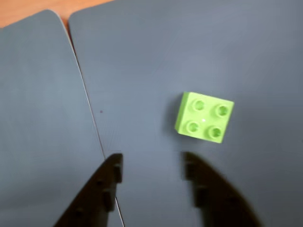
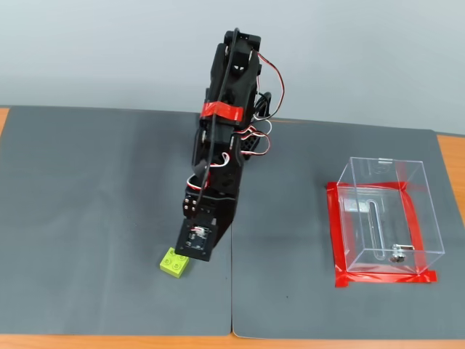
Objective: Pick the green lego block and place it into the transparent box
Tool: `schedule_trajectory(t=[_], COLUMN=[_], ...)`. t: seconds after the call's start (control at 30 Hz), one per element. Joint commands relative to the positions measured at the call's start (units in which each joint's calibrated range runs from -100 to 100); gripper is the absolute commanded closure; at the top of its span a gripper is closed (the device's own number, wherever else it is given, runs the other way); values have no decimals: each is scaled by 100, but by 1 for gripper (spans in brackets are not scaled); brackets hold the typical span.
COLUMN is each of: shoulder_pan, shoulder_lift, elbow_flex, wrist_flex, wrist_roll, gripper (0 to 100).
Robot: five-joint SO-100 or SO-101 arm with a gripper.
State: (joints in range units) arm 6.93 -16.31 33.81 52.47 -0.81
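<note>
Gripper (image 1: 151, 165) open, empty, jaws spread above the mat (image 1: 142, 71). Block (image 1: 204, 117) sits on the mat ahead of the tips and off to the right in the wrist view, not between them. Box (image 2: 383, 216) well apart at the mat's right edge.

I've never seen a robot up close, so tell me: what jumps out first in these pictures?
The tall black arm with red tape and looping wires stands mid-table in the fixed view. Its hand is open above the grey mat, with the lime-green lego block just ahead of its fingers in the wrist view. Off to the right in the fixed view sits the transparent box, ringed in bright red tape.
</note>
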Motion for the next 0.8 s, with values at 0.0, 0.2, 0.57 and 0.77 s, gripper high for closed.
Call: schedule_trajectory(t=[0.0, 0.2, 0.57, 0.77], shoulder_pan=[-40, 35, 273, 423], shoulder_lift=[84, 211, 466, 915], elbow_flex=[-301, -301, -220, -392], wrist_flex=[-100, -100, -377, -577], wrist_roll=[-26, -276, -219, -209], gripper=[72, 67, 67, 67])
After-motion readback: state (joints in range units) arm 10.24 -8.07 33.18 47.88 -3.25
